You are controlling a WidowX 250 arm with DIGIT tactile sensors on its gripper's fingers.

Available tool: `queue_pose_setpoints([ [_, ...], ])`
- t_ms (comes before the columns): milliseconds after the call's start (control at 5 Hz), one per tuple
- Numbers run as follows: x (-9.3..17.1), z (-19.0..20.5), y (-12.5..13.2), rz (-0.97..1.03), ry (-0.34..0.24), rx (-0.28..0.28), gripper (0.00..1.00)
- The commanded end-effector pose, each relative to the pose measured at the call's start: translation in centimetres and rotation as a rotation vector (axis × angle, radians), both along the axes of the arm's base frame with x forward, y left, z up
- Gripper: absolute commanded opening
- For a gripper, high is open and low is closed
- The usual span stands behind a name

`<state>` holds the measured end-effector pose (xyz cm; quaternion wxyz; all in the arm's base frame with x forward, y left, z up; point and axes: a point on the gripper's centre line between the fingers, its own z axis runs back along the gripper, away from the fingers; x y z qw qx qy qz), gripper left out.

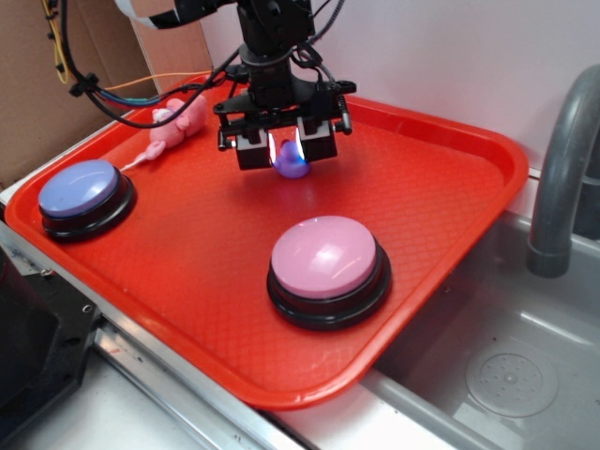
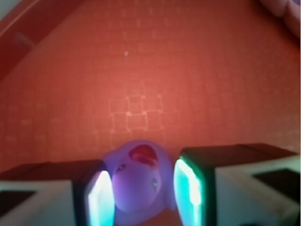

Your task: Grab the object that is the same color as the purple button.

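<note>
The tiny glossy purple duck sits on the red tray near its back middle. My gripper is down over it, one finger on each side. In the wrist view the duck fills the gap between the two glowing pads, which press against its sides. My gripper is shut on the duck, which still rests at tray level. The purple dome button stands at the tray's left edge, well away from the gripper.
A pink dome button stands in the tray's front middle. A pink plush mouse with a tail lies at the back left, close to the gripper. A sink basin and a grey faucet are to the right.
</note>
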<state>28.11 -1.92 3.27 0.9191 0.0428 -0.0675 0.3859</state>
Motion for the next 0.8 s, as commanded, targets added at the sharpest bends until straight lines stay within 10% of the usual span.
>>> queue_pose_setpoints([
  [0,-2.2,11.8,0.8,-0.416,-0.136,0.016,0.00],
  [200,-4.7,15.9,1.4,-0.558,-0.093,0.096,0.00],
  [600,-8.8,19.0,2.1,-0.680,-0.094,0.048,0.00],
])
